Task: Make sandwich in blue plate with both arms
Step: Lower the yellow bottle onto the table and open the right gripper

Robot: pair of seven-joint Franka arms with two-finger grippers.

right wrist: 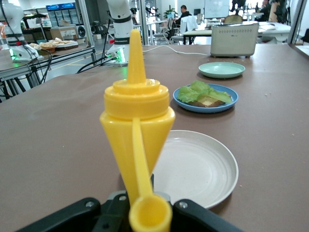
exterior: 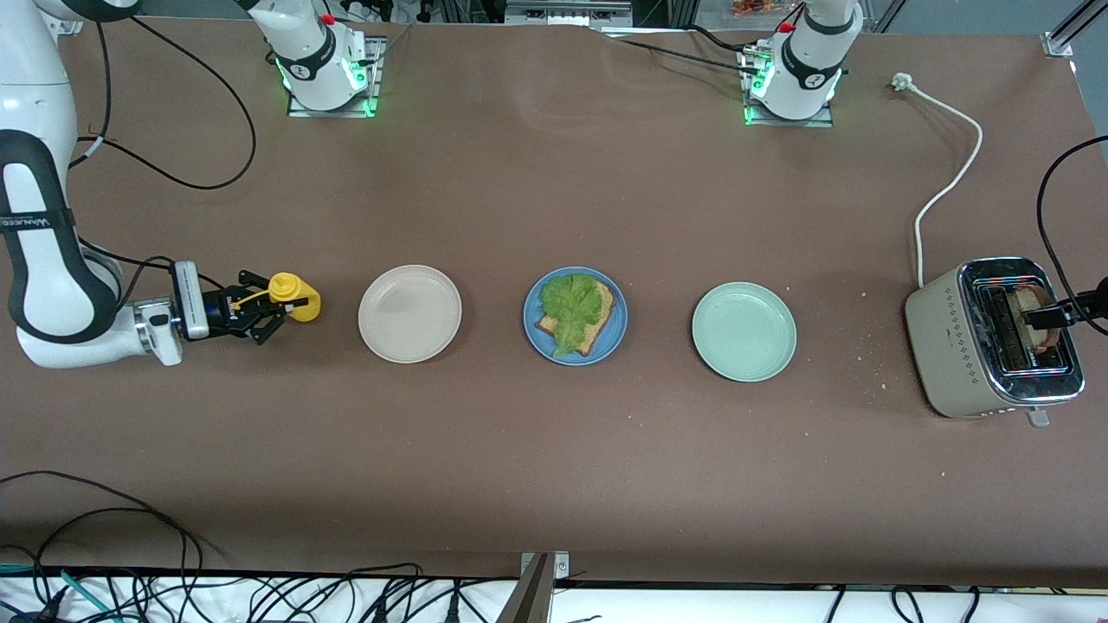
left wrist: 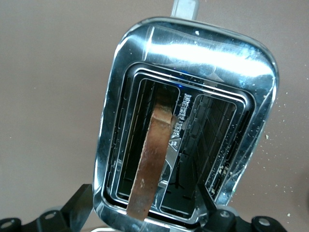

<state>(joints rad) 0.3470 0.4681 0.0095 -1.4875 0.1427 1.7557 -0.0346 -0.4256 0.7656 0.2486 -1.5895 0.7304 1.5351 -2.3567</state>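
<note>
Toast stands in the toaster slot under the left gripper, which is open and not yet holding it. It should rise straight, clear of the slot walls. The right gripper, closed around the yellow bottle, is moving.

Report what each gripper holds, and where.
Right gripper: shut on the yellow squeeze bottle, low on its body. Left gripper: over the toaster by the toast; open, not yet holding it.

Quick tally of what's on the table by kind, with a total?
Plates: 3 – beige plate, blue plate, pale green plate
Bread slices: 2 – one on the blue plate, one in the toaster
Lettuce leaves: 1
Yellow squeeze bottles: 1
Toasters: 1
Total: 8
</note>
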